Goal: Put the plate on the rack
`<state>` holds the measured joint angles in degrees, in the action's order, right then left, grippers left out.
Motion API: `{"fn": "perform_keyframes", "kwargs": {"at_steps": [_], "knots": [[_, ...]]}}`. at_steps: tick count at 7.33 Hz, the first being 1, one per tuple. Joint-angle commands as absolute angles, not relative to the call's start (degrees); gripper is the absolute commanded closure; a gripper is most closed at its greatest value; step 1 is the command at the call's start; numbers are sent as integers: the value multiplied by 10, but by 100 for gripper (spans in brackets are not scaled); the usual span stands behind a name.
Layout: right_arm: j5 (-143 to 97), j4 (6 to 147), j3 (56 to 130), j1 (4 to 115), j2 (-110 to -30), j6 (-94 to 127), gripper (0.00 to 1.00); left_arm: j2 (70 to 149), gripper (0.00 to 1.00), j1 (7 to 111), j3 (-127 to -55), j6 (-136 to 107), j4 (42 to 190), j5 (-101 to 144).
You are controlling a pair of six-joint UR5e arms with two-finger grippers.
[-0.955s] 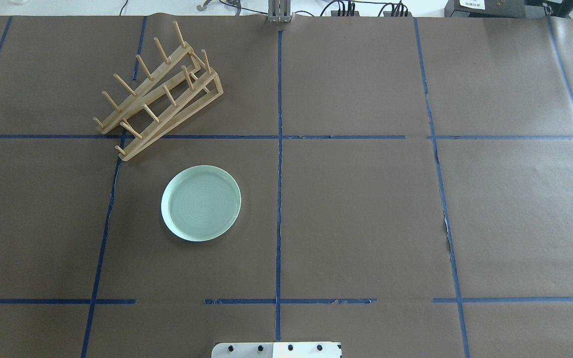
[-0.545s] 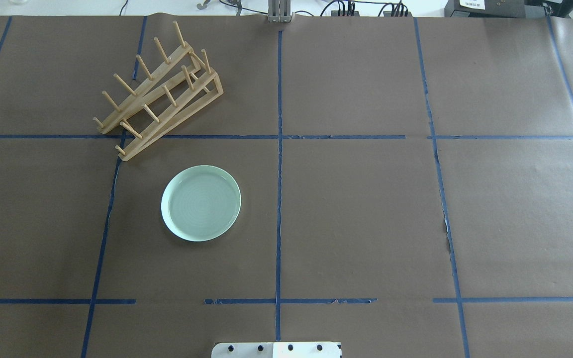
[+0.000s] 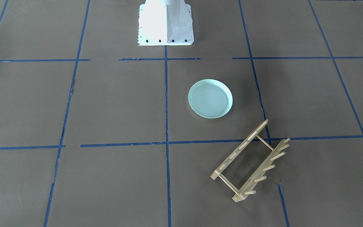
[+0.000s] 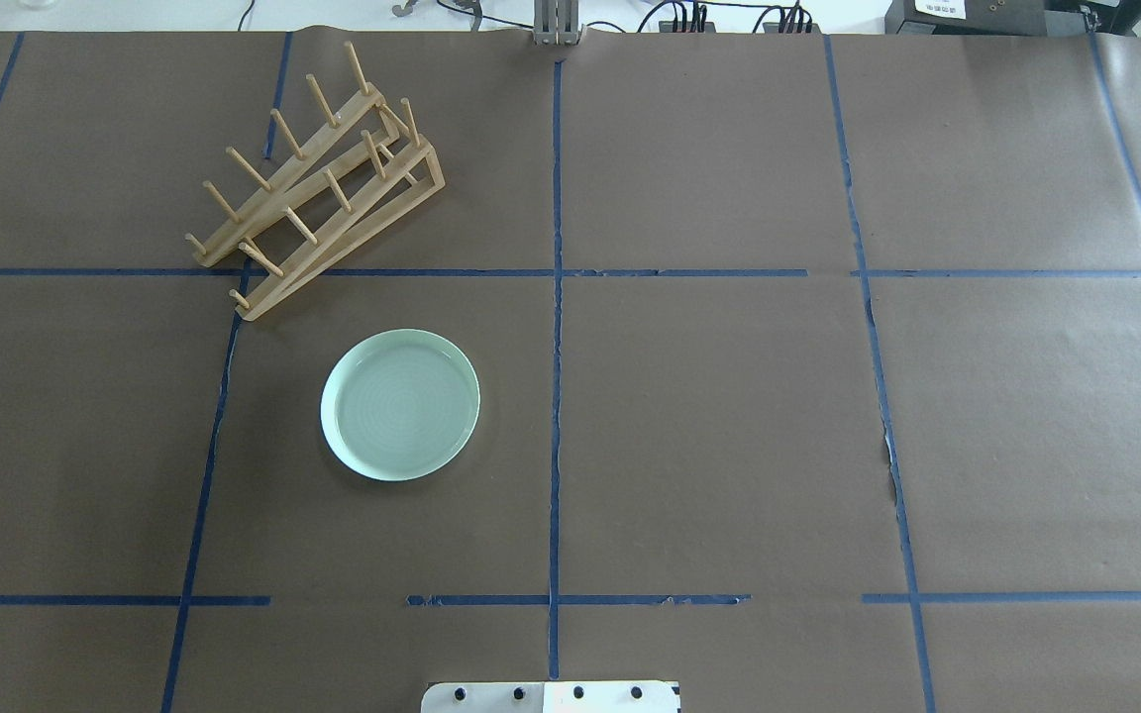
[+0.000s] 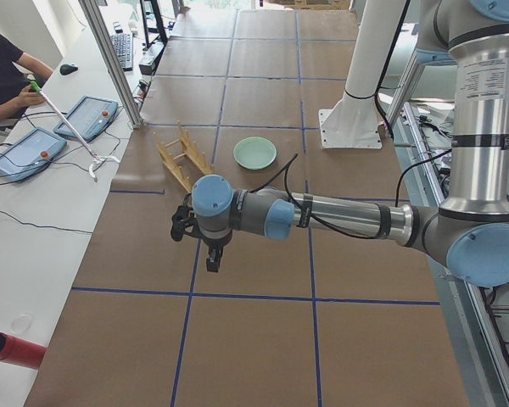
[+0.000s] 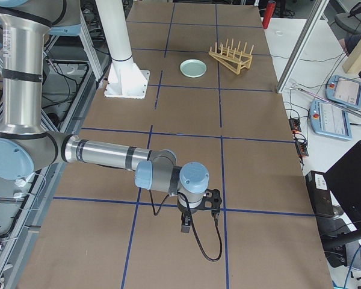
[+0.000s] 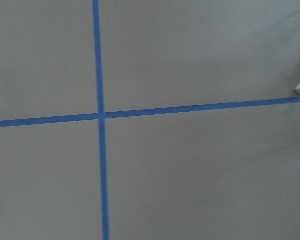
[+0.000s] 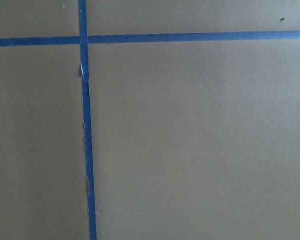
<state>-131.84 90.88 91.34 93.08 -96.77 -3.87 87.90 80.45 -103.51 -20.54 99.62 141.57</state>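
On the desk, robot's left half, the plate lies flat, near the rack but not touching it. No plate stands between the rack's pegs. Left arm and right arm hang well apart from both. Left jaws and right jaws show only in side views, but both are open. Judging by this, nothing is done: reach, grasp, lift and slotting are all left.

Table covered with brown paper, blue tape lines marking grid. Plate lies flat, robot's left of centre line. Rack stands near, not touching plate, diagonal, one end over tape line. White base plate at robot's edge.
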Motion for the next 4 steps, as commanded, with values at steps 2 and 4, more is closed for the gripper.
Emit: {"fn": "perform_keyframes", "kwargs": {"at_steps": [2, 4], "knots": [[-1318, 909, 913, 931, -968, -39, 0, 1003, 0, 602, -1088, -548, 1008, 1353], [-1318, 909, 914, 931, -968, -39, 0, 1135, 0, 489, -1009, -713, 992, 1276]]}}
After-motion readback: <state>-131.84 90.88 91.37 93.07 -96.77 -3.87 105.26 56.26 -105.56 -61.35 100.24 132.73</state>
